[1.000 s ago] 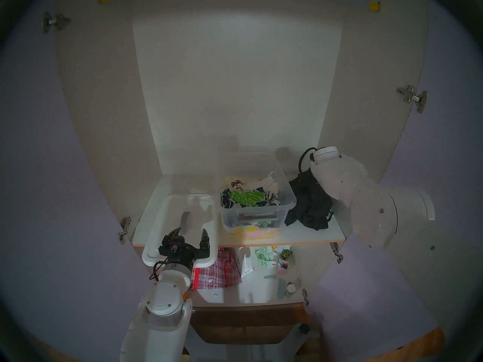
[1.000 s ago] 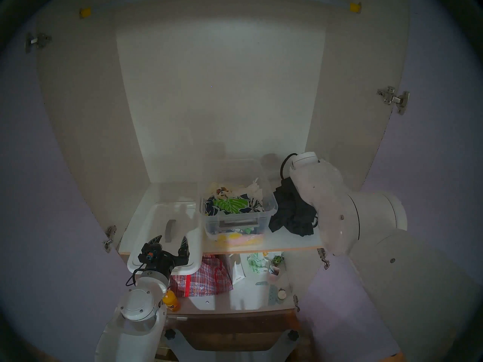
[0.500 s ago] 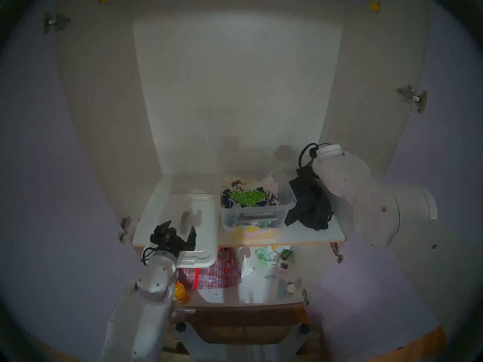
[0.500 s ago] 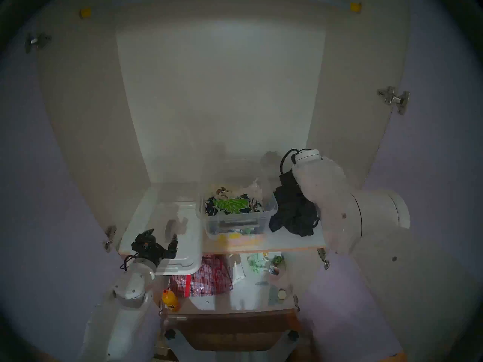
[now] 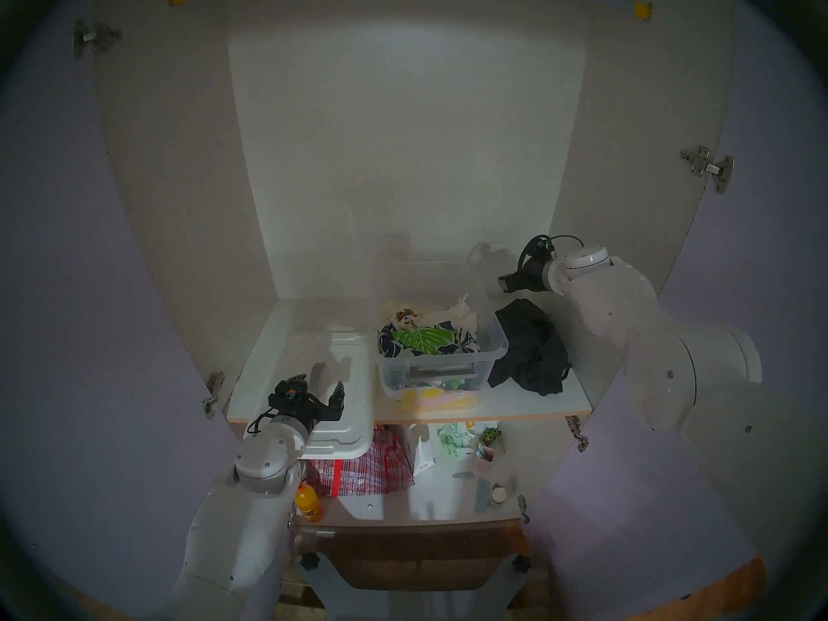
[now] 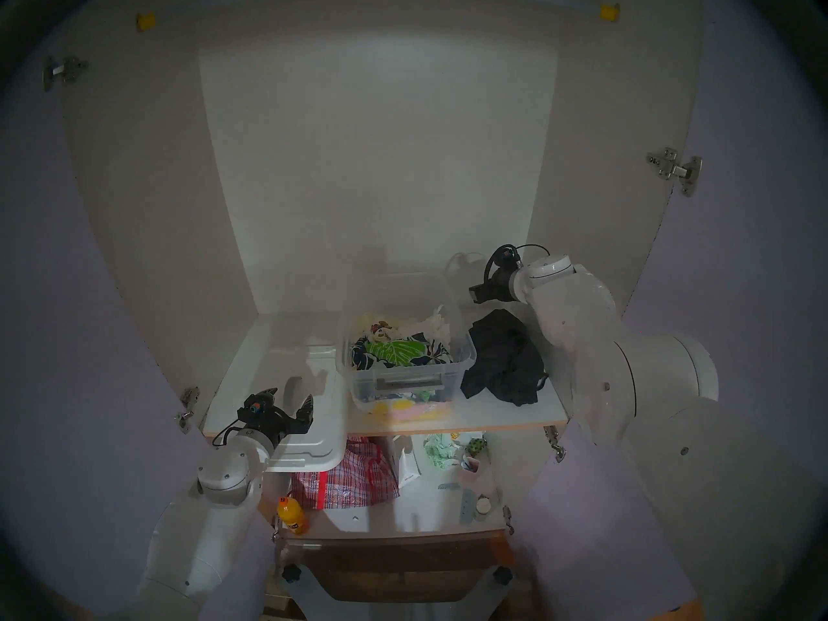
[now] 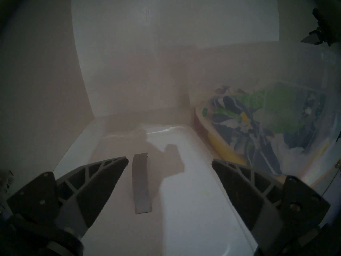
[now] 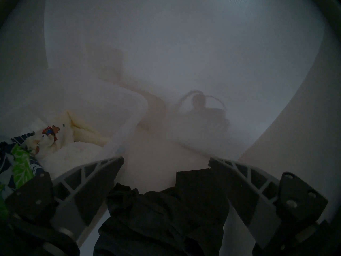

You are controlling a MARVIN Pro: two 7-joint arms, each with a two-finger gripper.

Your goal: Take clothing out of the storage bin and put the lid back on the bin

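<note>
Lid (image 5: 345,382) is looking light, stiff and slick, so I am lining my released left tool (image 7: 169,162) over its grey strap handle (image 7: 141,183).

We see a white shelf (image 5: 528,402) inside the open cupboard. On it stands the storage bin (image 5: 441,369), our landmark. Left of the bin lies the lid (image 5: 354,409), its front end overhanging the shelf edge. Right of the bin, touching its wall, the black clothing (image 5: 531,351) lies crumpled directly on the shelf.
</note>
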